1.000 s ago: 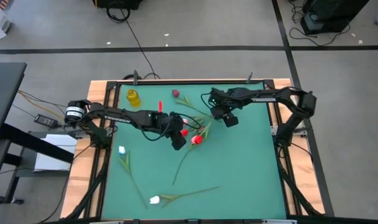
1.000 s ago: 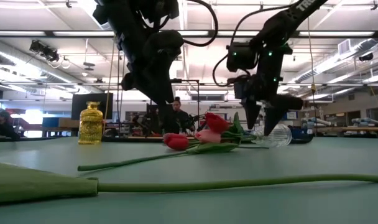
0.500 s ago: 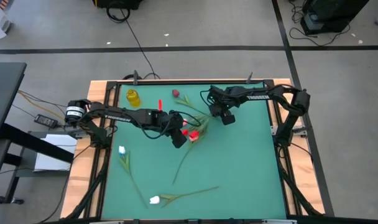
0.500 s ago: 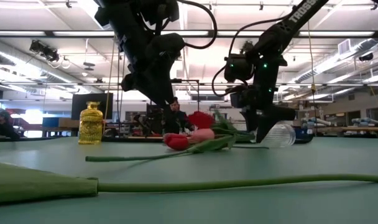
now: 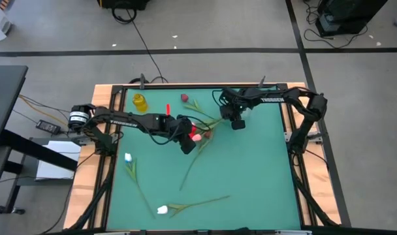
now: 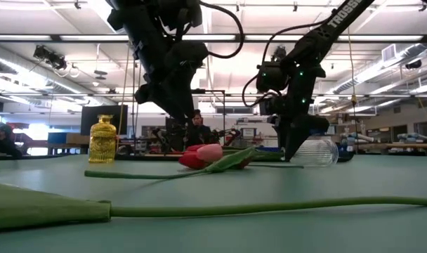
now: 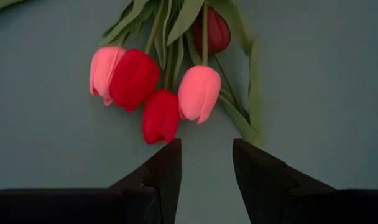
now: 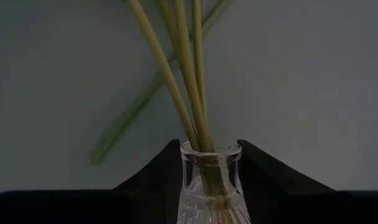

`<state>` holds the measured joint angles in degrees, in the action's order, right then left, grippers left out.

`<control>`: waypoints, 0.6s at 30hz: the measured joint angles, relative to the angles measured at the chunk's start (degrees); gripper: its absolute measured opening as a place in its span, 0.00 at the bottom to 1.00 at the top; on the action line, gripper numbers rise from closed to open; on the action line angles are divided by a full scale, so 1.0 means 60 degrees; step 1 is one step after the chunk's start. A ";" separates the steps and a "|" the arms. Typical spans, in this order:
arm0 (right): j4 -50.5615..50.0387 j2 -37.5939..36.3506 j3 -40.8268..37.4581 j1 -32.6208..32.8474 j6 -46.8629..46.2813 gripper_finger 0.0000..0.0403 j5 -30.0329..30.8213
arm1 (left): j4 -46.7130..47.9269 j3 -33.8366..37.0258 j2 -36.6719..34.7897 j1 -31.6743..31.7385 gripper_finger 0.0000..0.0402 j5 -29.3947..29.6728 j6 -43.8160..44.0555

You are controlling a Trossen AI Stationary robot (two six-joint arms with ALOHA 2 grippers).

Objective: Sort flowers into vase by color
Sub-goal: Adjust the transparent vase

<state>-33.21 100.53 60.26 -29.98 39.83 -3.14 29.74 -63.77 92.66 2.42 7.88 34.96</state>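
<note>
Pink and red tulips (image 7: 158,87), clear vase (image 8: 209,180), green table (image 5: 251,176).

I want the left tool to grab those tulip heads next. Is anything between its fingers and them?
Nothing visible: the left tool stands open, with bare green mat between it and the tulip heads.

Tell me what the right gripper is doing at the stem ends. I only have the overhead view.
Observer: Its wrist view shows the right gripper with its jaws on either side of a clear vase's neck, touching it.
Operator: And the left gripper, is it holding a flower?
Observer: No. The left gripper has its jaws open with nothing between them, just short of the tulip heads.
</note>
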 joint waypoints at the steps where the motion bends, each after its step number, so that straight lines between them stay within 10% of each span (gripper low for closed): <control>1: -0.0004 -0.0063 -0.0006 -0.0085 -0.0096 0.34 -0.0205 | 0.0081 0.0000 0.0000 0.0000 0.37 0.0000 0.0063; 18: 0.0686 -0.1182 -0.0024 -0.1675 -0.0983 0.33 -0.3729 | 0.1121 0.0004 -0.1131 -0.0003 0.37 0.0335 0.1160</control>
<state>-29.10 93.44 60.12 -40.03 33.93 -25.51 36.46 -63.75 85.88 2.40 9.89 41.92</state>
